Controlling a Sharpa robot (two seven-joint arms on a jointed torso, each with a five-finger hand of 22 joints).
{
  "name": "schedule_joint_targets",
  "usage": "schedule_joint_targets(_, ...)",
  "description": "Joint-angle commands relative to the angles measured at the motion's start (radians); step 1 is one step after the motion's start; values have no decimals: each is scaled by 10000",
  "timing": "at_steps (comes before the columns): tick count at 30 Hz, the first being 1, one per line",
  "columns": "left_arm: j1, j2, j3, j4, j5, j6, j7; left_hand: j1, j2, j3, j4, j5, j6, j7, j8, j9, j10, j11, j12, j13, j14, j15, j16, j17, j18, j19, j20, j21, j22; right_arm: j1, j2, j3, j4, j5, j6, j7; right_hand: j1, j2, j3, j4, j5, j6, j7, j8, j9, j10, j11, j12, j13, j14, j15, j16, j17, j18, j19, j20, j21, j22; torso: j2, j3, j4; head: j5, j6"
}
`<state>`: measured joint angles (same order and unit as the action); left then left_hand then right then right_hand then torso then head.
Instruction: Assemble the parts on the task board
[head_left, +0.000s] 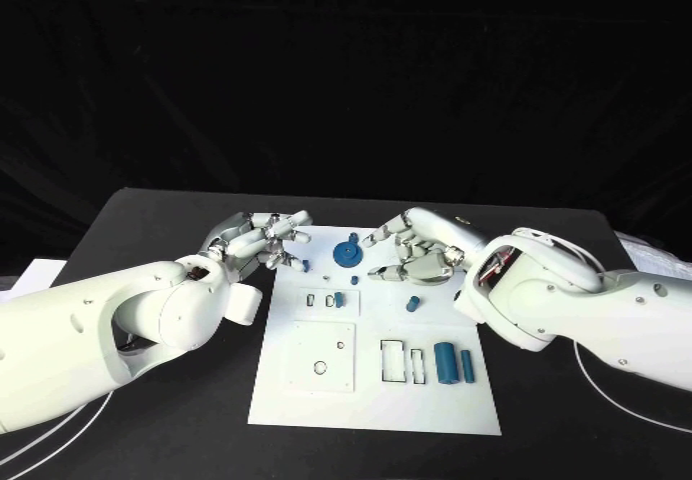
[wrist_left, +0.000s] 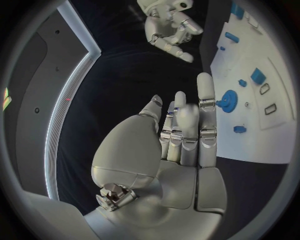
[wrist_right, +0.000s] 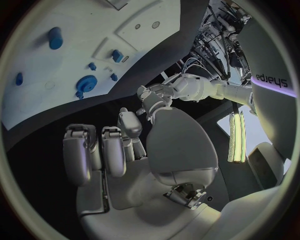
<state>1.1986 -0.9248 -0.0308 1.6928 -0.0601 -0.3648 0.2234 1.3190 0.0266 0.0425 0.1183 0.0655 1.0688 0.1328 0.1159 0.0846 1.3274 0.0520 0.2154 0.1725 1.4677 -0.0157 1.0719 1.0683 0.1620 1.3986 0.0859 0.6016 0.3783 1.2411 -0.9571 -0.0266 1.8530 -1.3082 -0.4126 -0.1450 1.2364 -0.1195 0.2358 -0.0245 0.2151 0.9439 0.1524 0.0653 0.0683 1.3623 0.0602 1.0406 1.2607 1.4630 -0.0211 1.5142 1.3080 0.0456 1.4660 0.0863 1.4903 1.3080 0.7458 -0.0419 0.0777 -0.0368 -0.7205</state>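
We've got both hands hovering over the far end of the white board, left hand and right hand both loose, grasping nothing. The blue gear sits between them (other blue pieces lie nearer us).

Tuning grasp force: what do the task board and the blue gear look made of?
Task board: looks like rigid white plastic or painted plate, matte, flat with cut recesses; can't tell which. Blue gear: likely moulded or printed plastic, uniform matte blue with no metallic shine. Both hands hold nothing.
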Motion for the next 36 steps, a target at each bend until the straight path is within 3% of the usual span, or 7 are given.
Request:
schedule_joint_targets(1,201,88,9,-127,-3109,1042,-4087,-240,100,-143,239,-81,114,-222,375,181,129,-85,1415,1197,609,-133,2955,2859,-333,329,-294,2832,3005,181,-260,0,-196,1790,218,635,108,100,-81,15,92,74,-31,42,14,-49,-16,26,-5,822,50,-48,1458,-57,139,30,-70,782,-100,65,-52,50,-17)
schedule_joint_targets(6,538,365,9,-411,-5690,2366,-6756,-507,283,-371,513,-45,163,-321,1304,747,-619,-364,4291,3823,941,-248,4754,4756,-695,401,-365,5490,6018,322,-544,-1,-500,2467,277,675,121,169,-92,35,152,111,-36,52,19,-29,-22,65,10,818,44,-60,1438,-57,139,26,-71,783,-160,119,-77,122,-41)
schedule_joint_targets(7,592,442,9,-476,-6134,2545,-7110,-550,293,-536,617,-5,45,-437,1672,1016,-711,-450,5600,5094,1016,-266,4949,4979,-730,437,-433,6112,6727,337,-578,-1,-543,2533,294,662,122,177,-94,39,162,117,-36,53,20,-29,-23,64,8,818,44,-62,1435,-57,140,25,-70,785,-170,127,-81,139,-46)
schedule_joint_targets(10,750,731,9,-713,-7102,2987,-7890,-796,257,-908,891,-29,-28,-514,2281,1460,-418,-445,7700,7271,1031,-382,4989,5025,-940,624,-368,7167,8097,365,-630,-2,-657,2645,357,557,123,185,-97,42,171,121,-36,54,20,-40,-24,34,-11,812,43,-75,1411,-51,126,25,-83,758,-194,143,-87,117,-45)
schedule_joint_targets(13,869,1044,9,-916,-7650,3364,-8369,-967,280,-1352,1195,-56,-221,-620,3030,2092,-239,-548,8846,8491,1031,-421,4989,5025,-1053,772,-430,7855,9026,378,-628,-3,-735,2683,411,462,122,186,-99,43,174,121,-36,53,20,-61,-23,-18,-42,804,43,-96,1371,-41,103,24,-106,710,-208,158,-107,161,-64)
schedule_joint_targets(21,1018,1881,5,-1322,-8349,3974,-9200,-1240,537,-2103,1702,-90,-904,-770,4537,3687,-31,-708,9749,9526,1031,-603,4989,5025,-1292,1124,-508,8741,10358,387,-609,-5,-828,2676,452,293,118,185,-105,46,178,122,-36,52,19,-59,-23,-12,-39,801,42,-104,1357,-40,100,24,-109,704,-206,155,-81,144,-113)
schedule_joint_targets(36,1149,3019,-3,-2173,-8650,4985,-10137,-1545,721,-2629,1705,-79,-1299,-869,5242,4684,71,-738,9995,9846,1031,-640,4989,5025,-1468,1448,-558,9278,11238,389,-481,-11,-934,2655,543,193,110,187,-118,54,190,127,-37,52,19,-62,-23,-19,-45,796,42,-114,1339,-38,95,23,-114,694,-191,147,-83,182,-196)
